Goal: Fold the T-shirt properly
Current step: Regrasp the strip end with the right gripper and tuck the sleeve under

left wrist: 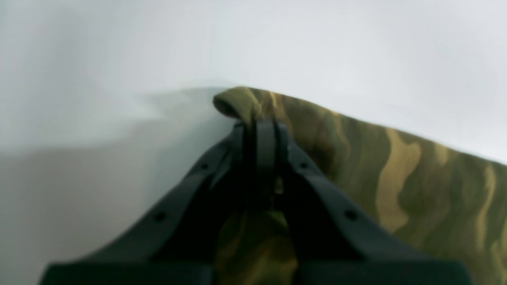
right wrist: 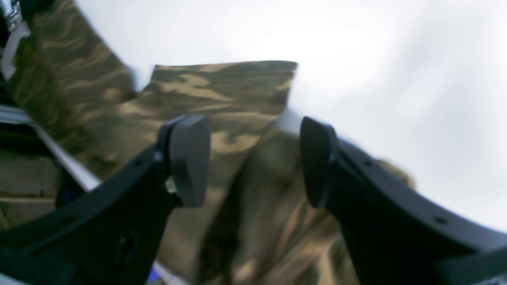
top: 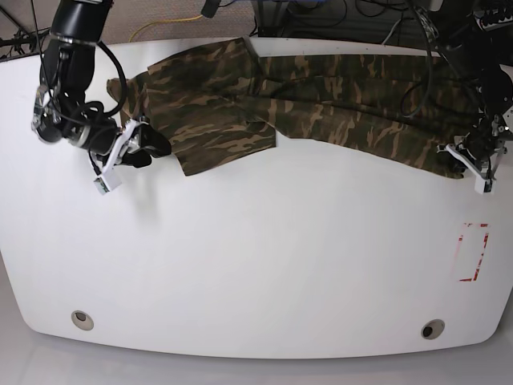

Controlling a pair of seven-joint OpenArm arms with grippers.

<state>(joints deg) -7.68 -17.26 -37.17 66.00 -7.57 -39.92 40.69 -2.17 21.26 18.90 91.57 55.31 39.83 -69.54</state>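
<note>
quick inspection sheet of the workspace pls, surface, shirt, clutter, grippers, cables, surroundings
surface: white table, red rectangle mark near one edge, two round holes in the near edge
job's things: T-shirt in camouflage, spread crumpled along the far side, not yet folded
clutter: nothing seen
grippers: left gripper shut on the T-shirt's edge; right gripper open, over a sleeve
cables: yellow cable and dark wires beyond the far edge
surroundings: dark equipment behind the table
</note>
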